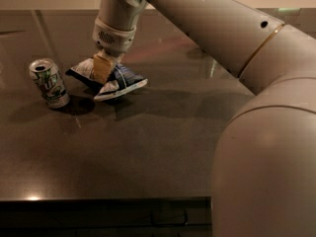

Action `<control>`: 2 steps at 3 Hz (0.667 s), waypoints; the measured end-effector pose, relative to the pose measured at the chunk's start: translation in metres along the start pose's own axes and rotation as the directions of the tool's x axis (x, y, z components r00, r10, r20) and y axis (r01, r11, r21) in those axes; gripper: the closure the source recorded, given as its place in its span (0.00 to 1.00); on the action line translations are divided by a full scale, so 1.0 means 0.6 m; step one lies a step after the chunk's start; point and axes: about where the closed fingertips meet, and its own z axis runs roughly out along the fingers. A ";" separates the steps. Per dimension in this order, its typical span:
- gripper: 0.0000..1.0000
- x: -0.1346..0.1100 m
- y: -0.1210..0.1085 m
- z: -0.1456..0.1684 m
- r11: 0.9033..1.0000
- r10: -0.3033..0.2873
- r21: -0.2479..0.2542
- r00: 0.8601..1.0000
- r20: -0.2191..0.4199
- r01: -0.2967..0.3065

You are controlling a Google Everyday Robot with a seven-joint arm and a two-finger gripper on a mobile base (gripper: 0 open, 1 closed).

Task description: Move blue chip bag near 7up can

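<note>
The 7up can (pixel 48 82) stands upright on the dark table at the left, white and silver with green graphics. The blue chip bag (pixel 116 82) is dark blue with a white edge, tilted, and held just right of the can, close to the table surface. My gripper (pixel 103 67) comes down from above and is starting to open at the blue chip bag's upper middle; one tan finger shows against the bag. A small gap lies between the bag's left corner and the can.
The dark glossy table (pixel 148 147) runs to a front edge along the bottom of the view. My large beige arm (pixel 256 112) fills the right side and hides the table's back right.
</note>
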 end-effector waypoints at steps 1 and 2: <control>0.61 -0.019 0.007 0.011 1.000 -0.016 -0.013 1.000 -0.002 0.016; 0.38 -0.028 0.012 0.017 0.999 -0.025 -0.024 1.000 0.002 0.025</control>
